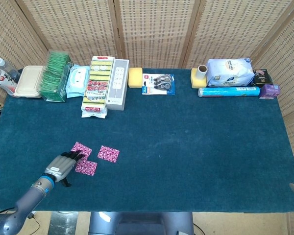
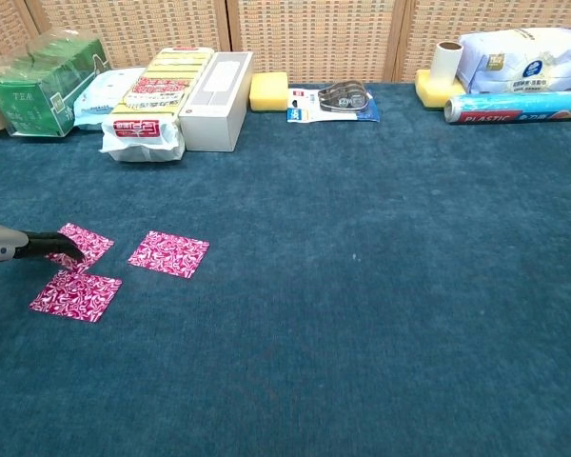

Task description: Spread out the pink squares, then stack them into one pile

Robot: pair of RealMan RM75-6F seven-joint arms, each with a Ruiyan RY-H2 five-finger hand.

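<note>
Left hand (image 1: 60, 167) low at the counter's seven o'clock corner, fingers stretched flat and close together, fingertips (image 2: 65, 245) pressing on the far-left pink square (image 1: 81, 149), nothing gripped. Just at five o'clock of that piece, corner touching or barely overlapping, a second pink square (image 1: 86, 167); at three o'clock of the first, slightly apart, a third pink square (image 1: 108, 153). All three flat on the blue counter (image 1: 186, 147). Farther out at twelve o'clock, along the back edge, a green tea box (image 1: 55, 76) and a white power strip box (image 1: 118, 83). Right hand barely visible at the lower right edge of the head view; grasp impossible to tell.
</note>
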